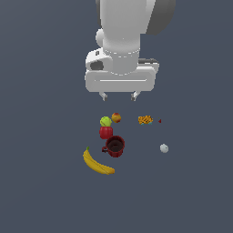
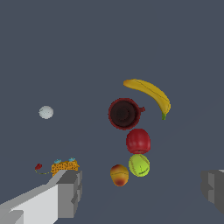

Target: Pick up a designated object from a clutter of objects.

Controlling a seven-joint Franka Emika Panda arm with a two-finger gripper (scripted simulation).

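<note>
At the exterior view's left lies a curved yellow banana [image 1: 97,163], then a dark red mug [image 1: 114,146], red bell pepper [image 1: 106,132], green apple [image 1: 105,121] and orange-red fruit [image 1: 116,118]. Above them hangs the white gripper [image 1: 119,96], jaws apart. Rightward sit an orange patterned piece [image 1: 145,120] and, well apart, the smooth pale grey-white ball [image 1: 164,148].

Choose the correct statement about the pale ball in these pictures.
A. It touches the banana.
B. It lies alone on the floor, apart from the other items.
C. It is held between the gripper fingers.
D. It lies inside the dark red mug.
B. The pale ball rests by itself on the grey floor, clear of the dark red mug and the banana, while the gripper is open above the clutter and holds nothing.
</note>
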